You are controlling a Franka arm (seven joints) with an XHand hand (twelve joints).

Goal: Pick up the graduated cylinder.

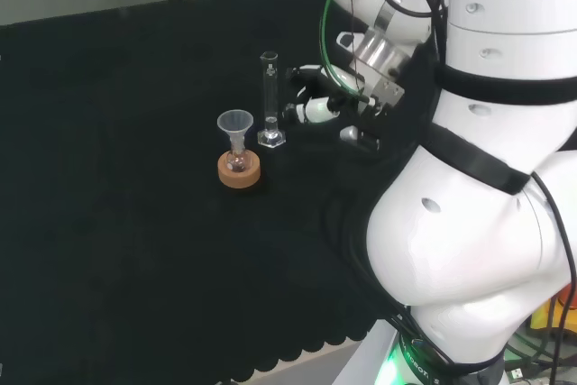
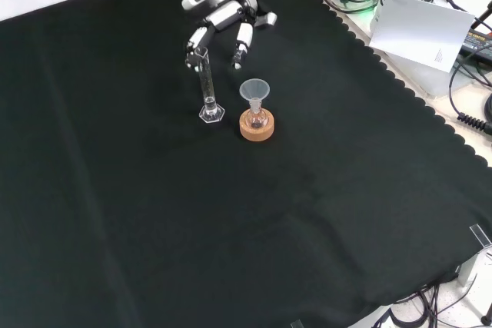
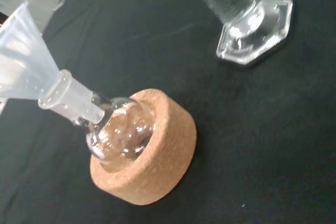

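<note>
A tall clear graduated cylinder (image 1: 270, 96) stands upright on its hexagonal foot (image 2: 211, 112) near the middle of the black cloth. In the wrist view the foot (image 3: 256, 26) looks close and large. The black and white hand (image 1: 317, 104) hovers just right of the cylinder in the head view, level with its upper half. In the front view the hand (image 2: 223, 17) sits just beyond the cylinder's top (image 2: 201, 53), its fingers (image 2: 241, 39) spread and relaxed. It is open and holds nothing; whether a fingertip touches the glass I cannot tell.
A small round flask (image 3: 119, 132) with a clear funnel (image 1: 235, 123) in its neck rests on a cork ring (image 2: 257, 126), right beside the cylinder. The scalloped cloth edge (image 2: 400, 90) runs along the front view's right, with papers and cables past it.
</note>
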